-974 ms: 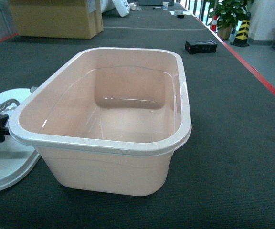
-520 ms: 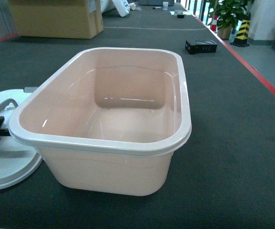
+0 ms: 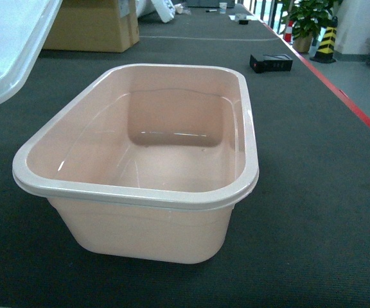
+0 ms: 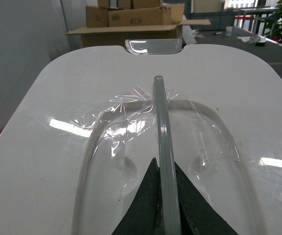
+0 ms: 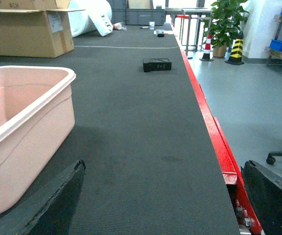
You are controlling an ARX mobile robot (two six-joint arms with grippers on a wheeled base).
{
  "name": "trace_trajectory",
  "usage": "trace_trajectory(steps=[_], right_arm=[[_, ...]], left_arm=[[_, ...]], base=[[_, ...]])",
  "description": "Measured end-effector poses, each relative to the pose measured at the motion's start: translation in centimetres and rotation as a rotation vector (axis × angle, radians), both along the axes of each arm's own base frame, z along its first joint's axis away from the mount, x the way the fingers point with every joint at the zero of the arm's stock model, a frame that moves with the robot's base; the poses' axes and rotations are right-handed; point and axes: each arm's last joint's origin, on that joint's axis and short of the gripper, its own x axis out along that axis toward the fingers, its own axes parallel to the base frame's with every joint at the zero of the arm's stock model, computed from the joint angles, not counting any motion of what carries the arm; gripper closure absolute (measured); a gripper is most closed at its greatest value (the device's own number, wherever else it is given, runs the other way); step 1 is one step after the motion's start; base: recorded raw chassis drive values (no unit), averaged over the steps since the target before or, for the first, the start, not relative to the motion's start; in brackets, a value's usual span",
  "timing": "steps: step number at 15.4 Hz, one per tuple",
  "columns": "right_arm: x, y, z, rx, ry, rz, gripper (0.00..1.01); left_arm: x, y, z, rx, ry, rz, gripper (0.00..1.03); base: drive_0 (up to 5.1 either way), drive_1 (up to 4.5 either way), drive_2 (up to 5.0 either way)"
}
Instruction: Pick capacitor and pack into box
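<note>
1. Your left gripper has its fingers clamped on the lid handle (lid raised, upper left in head view).
2. Right gripper fingers spread apart, holding nothing.
3. Box sits open on the tabletop.

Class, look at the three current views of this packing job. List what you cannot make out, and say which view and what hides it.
- Capacitor: in no view; the box looks empty.
- Lid: head view cuts it off at the top-left edge; the left arm is out of frame.
- Left gripper: shut on the lid's handle; everything below the lid is hidden.
- Right gripper: open, fingertips in view, rear of the fingers cropped.
- Black object: too small to identify.
</note>
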Motion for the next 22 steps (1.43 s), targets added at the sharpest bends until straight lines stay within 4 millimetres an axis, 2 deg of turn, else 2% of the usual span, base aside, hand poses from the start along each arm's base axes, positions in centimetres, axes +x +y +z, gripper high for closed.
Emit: trace_trajectory(steps=[2,5,8,11,16,19,22], right_arm=[[0.0,0.0,0.0,0.000,0.000,0.000,0.03],[0.0,0.0,0.0,0.000,0.000,0.000,0.03],[0.0,0.0,0.0,0.000,0.000,0.000,0.03],[0.0,0.0,0.0,0.000,0.000,0.000,0.03],[0.0,0.0,0.0,0.000,0.000,0.000,0.03],[0.0,0.0,0.0,0.000,0.000,0.000,0.03],[0.0,0.0,0.0,0.000,0.000,0.000,0.03]], left_arm=[[-0.2,-4.0,1.3,0.003,0.015,-0.042,1.01],[-0.4,-10.3,1.8,-0.007,0.031,-0.104,1.01],[-1.2,-15.3,2.1,-0.035,0.041,-0.147,1.01],[-2.3,-19.9,0.7,-0.036,0.112,-0.186,1.01],[-2.9,-23.2,-2.2,0.014,0.199,-0.233,1.01],[-2.7,-23.6,-3.3,0.028,0.230,-0.208,1.01],[-2.9,-23.7,-3.5,0.018,0.238,-0.183,1.01]], base=[[0.0,0.00,0.0],[0.0,0.00,0.0],[0.0,0.00,0.0],[0.0,0.00,0.0],[0.0,0.00,0.0],[0.0,0.00,0.0],[0.0,0.00,0.0]])
